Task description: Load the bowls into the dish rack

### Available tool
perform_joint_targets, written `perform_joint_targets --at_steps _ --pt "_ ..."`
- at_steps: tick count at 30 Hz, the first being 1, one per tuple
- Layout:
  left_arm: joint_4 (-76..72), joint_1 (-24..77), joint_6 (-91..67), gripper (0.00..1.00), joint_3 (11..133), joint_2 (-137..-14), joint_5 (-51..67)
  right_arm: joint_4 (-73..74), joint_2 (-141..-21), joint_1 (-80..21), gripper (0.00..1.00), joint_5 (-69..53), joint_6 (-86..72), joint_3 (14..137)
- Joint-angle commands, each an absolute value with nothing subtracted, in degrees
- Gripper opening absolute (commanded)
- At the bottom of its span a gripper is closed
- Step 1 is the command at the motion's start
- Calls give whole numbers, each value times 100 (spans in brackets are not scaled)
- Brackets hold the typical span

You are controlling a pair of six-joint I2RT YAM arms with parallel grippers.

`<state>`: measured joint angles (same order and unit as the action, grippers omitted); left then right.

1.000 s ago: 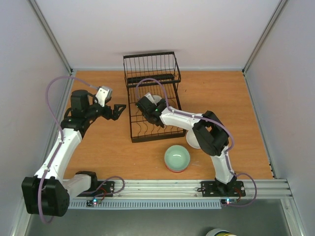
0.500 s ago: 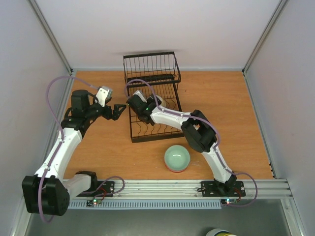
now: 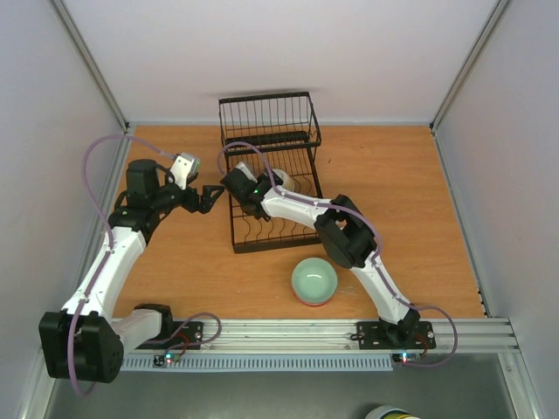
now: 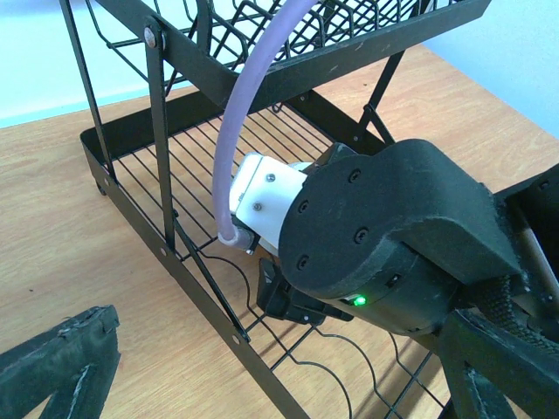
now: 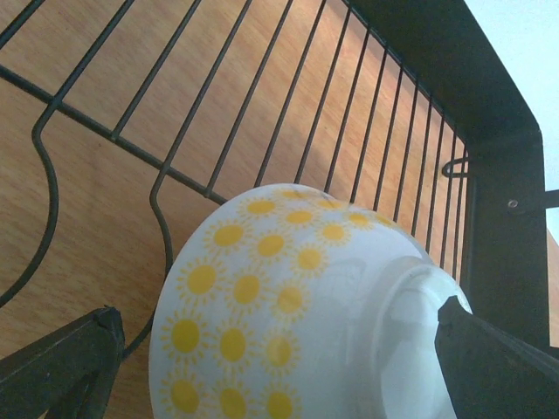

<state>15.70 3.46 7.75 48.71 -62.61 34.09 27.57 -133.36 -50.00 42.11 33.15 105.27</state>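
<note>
The right gripper [image 5: 278, 311] has swung further left across the dish rack [image 5: 489, 175] than a second ago. Its fingers are spread wide, and a white bowl with yellow spots [image 5: 279, 253] lies on the rack wires between them; whether they touch it is unclear. The left gripper [image 3: 209, 195] hangs wide and empty just beside the rack. A green bowl [image 3: 314, 280] sits on the table [image 3: 419, 192], well behind the right gripper.

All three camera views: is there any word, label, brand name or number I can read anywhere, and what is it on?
None: no readable word, number or logo shows in any view.
The bowl carries only yellow sun-like dots, no lettering.
The dish rack is bare black wire and bar.
The black wrist housing shows screws and a green light, no marking.
</note>
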Motion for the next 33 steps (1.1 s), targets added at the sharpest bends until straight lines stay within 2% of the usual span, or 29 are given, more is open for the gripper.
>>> perform_joint_targets --at_steps 1,10,33 --pt "1360 342 813 99 4815 -6301 3462 3081 -13614 -5046 99 4365 3209 10858" --pt "1359 343 809 99 4808 -6293 3462 3609 -14053 -5045 99 4559 3028 11263" --pt "1355 335 782 99 4808 -6288 3481 3917 -13664 -5045 99 4983 2743 10853"
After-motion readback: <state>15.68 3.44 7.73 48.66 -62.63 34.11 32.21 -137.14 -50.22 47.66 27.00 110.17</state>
